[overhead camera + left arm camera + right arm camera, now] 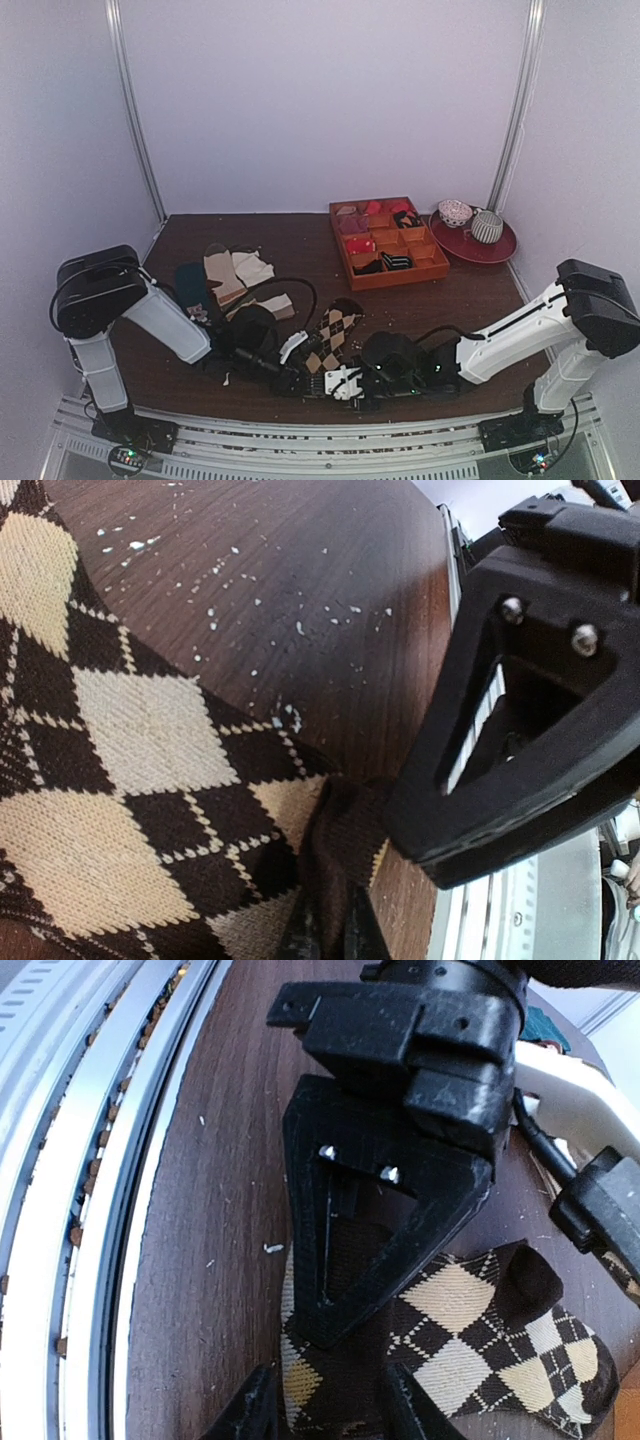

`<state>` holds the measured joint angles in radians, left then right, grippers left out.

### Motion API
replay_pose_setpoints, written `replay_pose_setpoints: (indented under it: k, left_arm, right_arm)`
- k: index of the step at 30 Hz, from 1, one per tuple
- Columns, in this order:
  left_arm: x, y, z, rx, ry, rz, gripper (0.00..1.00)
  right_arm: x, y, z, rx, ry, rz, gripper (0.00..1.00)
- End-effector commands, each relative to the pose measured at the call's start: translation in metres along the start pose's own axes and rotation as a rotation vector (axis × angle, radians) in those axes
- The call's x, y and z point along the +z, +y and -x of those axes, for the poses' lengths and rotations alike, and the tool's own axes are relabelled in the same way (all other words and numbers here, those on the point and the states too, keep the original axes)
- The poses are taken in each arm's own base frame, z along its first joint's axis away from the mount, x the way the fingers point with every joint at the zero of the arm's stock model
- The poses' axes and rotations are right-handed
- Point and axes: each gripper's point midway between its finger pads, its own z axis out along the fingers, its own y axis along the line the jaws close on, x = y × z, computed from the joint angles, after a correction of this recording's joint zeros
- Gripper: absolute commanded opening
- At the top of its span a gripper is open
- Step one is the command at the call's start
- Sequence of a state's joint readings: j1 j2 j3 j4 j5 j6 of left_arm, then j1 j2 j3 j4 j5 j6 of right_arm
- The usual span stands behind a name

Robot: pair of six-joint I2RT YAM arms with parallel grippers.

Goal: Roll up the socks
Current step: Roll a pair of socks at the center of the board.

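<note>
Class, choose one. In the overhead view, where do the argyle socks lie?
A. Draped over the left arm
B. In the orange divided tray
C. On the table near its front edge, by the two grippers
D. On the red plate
C: the argyle socks lie on the table, with the left gripper and right gripper at their near end.

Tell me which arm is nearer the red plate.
Right. The right arm lies on the same side as the red plate, nearer the robot; the left arm is on the other side, beyond the argyle socks.
</note>
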<state>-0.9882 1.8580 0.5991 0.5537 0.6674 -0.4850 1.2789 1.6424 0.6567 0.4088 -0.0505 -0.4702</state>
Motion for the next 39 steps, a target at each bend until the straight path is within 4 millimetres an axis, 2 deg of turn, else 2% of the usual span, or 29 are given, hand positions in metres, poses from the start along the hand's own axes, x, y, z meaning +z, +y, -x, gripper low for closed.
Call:
replay_pose_setpoints:
  k: [1,5,9,12,15,16,17,18,20,24,26,27,31,34,36,39]
  left_arm:
    - [-0.005,0.029,-0.086,-0.205,0.236,0.112,0.00]
    - [-0.006,0.028,-0.086,-0.201,0.234,0.109,0.00]
    - [-0.007,0.028,-0.087,-0.202,0.237,0.110,0.00]
    - [-0.006,0.026,-0.085,-0.197,0.232,0.101,0.00]
    - [-0.006,0.024,-0.081,-0.172,0.219,0.089,0.00]
    - [-0.007,0.022,-0.078,-0.160,0.210,0.088,0.04]
    - [-0.008,0.021,-0.074,-0.142,0.200,0.091,0.16]
    - [-0.010,0.021,-0.069,-0.119,0.186,0.099,0.23]
    - [-0.015,0.018,-0.056,-0.063,0.151,0.115,0.31]
    - [-0.028,0.016,-0.033,0.056,0.101,0.181,0.50]
    - [-0.035,0.014,-0.023,0.113,0.077,0.211,0.66]
    - [-0.039,0.013,-0.020,0.143,0.062,0.221,0.71]
    - [-0.058,0.007,0.001,0.272,-0.055,0.276,0.83]
    - [-0.077,0.004,0.020,0.350,-0.192,0.347,0.95]
    - [-0.094,-0.005,0.028,0.421,-0.304,0.365,0.98]
    - [-0.122,-0.032,0.053,0.561,-0.511,0.360,0.98]
  right_arm:
    - [0.010,0.010,-0.009,-0.021,0.056,0.042,0.36]
    - [0.015,0.012,-0.021,0.001,0.098,0.036,0.35]
    - [0.018,0.005,-0.031,0.022,0.130,-0.012,0.36]
    - [0.026,0.012,-0.045,0.021,0.198,0.015,0.35]
    - [0.028,0.018,-0.055,0.043,0.237,0.033,0.26]
    - [0.029,0.018,-0.059,0.062,0.249,0.035,0.20]
    - [0.028,0.020,-0.063,0.084,0.265,0.040,0.16]
    - [0.028,0.022,-0.068,0.107,0.283,0.052,0.12]
    - [0.025,0.026,-0.079,0.166,0.315,0.065,0.07]
    - [0.017,0.037,-0.089,0.262,0.326,0.106,0.04]
    - [0.015,0.042,-0.086,0.339,0.314,0.152,0.04]
    - [0.014,0.048,-0.083,0.393,0.301,0.214,0.04]
    - [0.011,0.057,-0.071,0.596,0.278,0.411,0.04]
    - [0.008,0.062,-0.079,0.772,0.329,0.549,0.04]
    - [0.005,0.067,-0.086,0.869,0.379,0.618,0.04]
    - [0.002,0.068,-0.089,1.001,0.400,0.688,0.04]
